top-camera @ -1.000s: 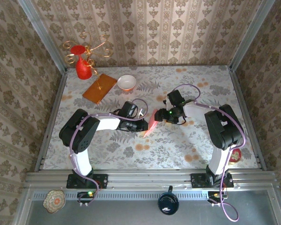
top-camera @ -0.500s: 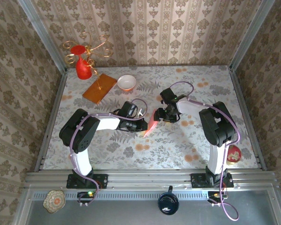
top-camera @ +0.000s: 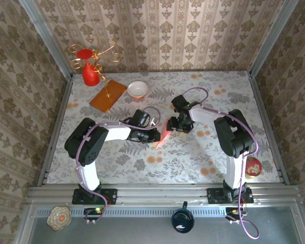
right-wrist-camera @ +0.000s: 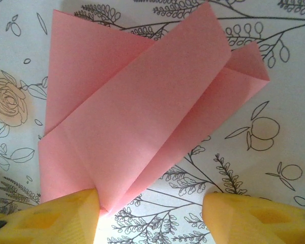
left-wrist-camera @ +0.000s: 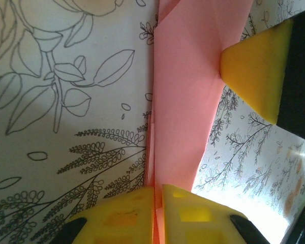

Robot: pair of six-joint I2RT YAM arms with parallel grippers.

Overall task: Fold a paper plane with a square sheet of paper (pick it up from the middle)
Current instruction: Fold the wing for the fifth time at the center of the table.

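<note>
The square sheet of paper is pink and folded into a long, layered wedge at the table's middle. In the left wrist view the paper stands on edge, and my left gripper is shut on its lower fold. In the top view the left gripper is at the paper's left side. My right gripper sits at the paper's upper right. The right wrist view looks flat onto the folded paper. There the right gripper is open, with one fingertip touching the paper's near corner.
An orange-brown wooden board, a white bowl and a red vase stand at the back left. A red round object lies near the right arm's base. Patterned walls close in the table on three sides.
The right gripper has turned a little in about the same place, and its jaws have narrowed slightly. The left gripper has kept its hold in the same place.
</note>
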